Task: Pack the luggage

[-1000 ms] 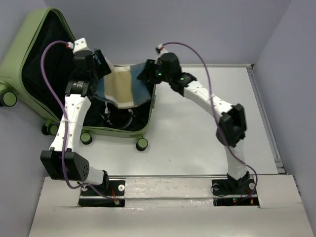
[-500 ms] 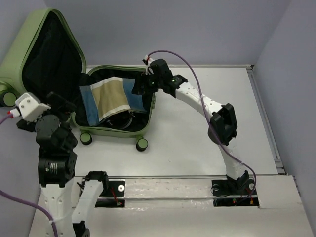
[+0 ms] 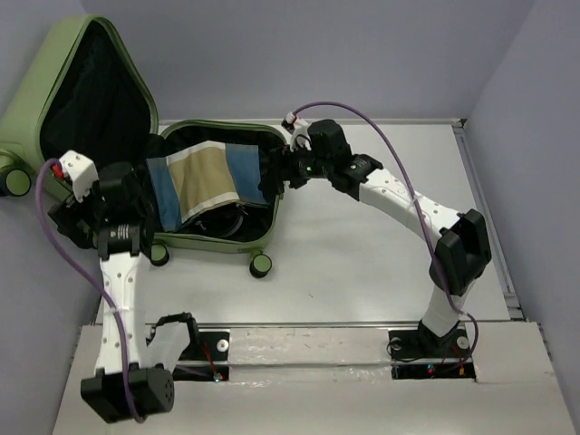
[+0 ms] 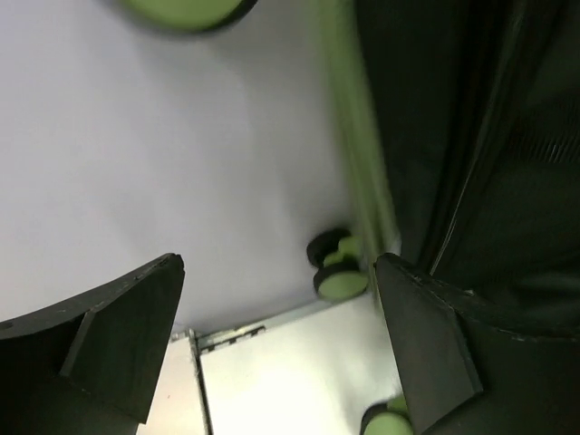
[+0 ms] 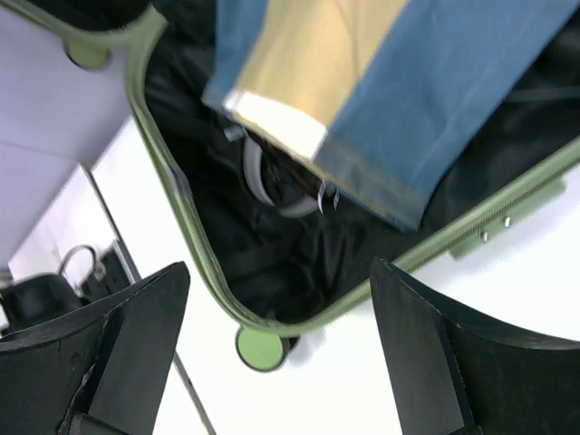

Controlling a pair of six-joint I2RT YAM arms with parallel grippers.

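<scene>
Setting: a pale grey counter (image 3: 362,245) is lying between plain grey walls, with both arm bases sitting at its near edge.

Item 1, the luggage (image 3: 41,86): an olive-green hard shell is resting at the far left of the counter. Its lid is standing open against the left wall and its base half is lying flat with small green wheels (image 3: 261,264) sticking out of its near side. Black lining is showing in both halves.

Contents: a folded blue and tan cloth (image 3: 204,181) is lying across the base half. Something pale and strap-like (image 5: 272,186) is showing beneath it, too unclear to name. The lid half is showing only lining.

Item 2, the left pincer (image 4: 276,272): it is hanging wide and empty beside the luggage's near-left corner, outside the shell.

Item 3, the right pincer (image 5: 279,272): it is hovering over the right edge of the base half, spread wide and gripping nothing.

Progress, as judged: one cloth is packed. The lid is waiting to be lowered and fastened. Whether more is due to go in cannot be told.
</scene>
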